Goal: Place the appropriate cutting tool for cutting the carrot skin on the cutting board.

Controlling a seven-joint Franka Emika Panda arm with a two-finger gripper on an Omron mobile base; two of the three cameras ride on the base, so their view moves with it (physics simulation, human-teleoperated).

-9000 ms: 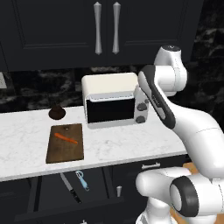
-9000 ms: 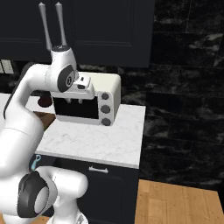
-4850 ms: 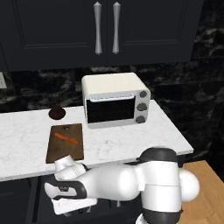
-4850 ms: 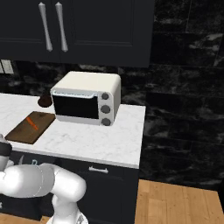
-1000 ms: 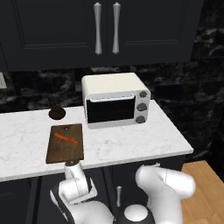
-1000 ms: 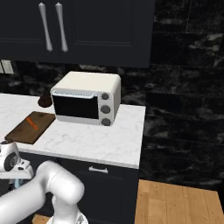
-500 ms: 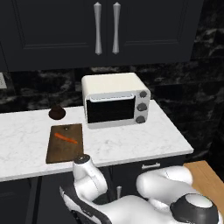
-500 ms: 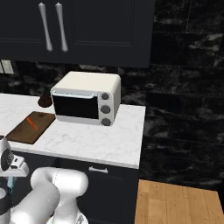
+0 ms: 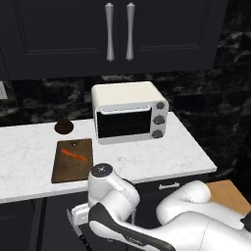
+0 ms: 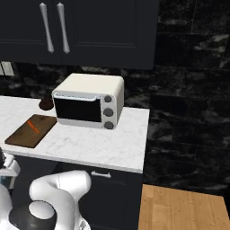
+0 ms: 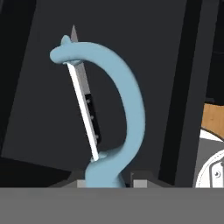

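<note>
In the hand view the light-blue peeler (image 11: 129,105) stands up between my fingertips, its silvery blade across the curved loop. My gripper (image 11: 110,179) is shut on its short handle. From the left base view the hand (image 9: 78,223) sits low, below the counter's front edge and just in front of the dark brown cutting board (image 9: 68,169). The thin orange carrot (image 9: 73,155) lies on the board's far half. The right base view has the board (image 10: 27,134) and carrot (image 10: 33,125) at the left, with the hand (image 10: 6,167) at the left edge under them.
A white toaster oven (image 9: 130,112) stands on the marble counter (image 9: 162,157) right of the board. A small dark brown object (image 9: 63,126) sits behind the board. Dark cabinet fronts and a drawer handle (image 9: 169,186) lie below the counter edge. Wooden floor (image 10: 179,206) lies to the right.
The arm has swung up from low by the cabinets, so its wrist now stands at the counter's front edge by the board. Board and carrot have not moved.
</note>
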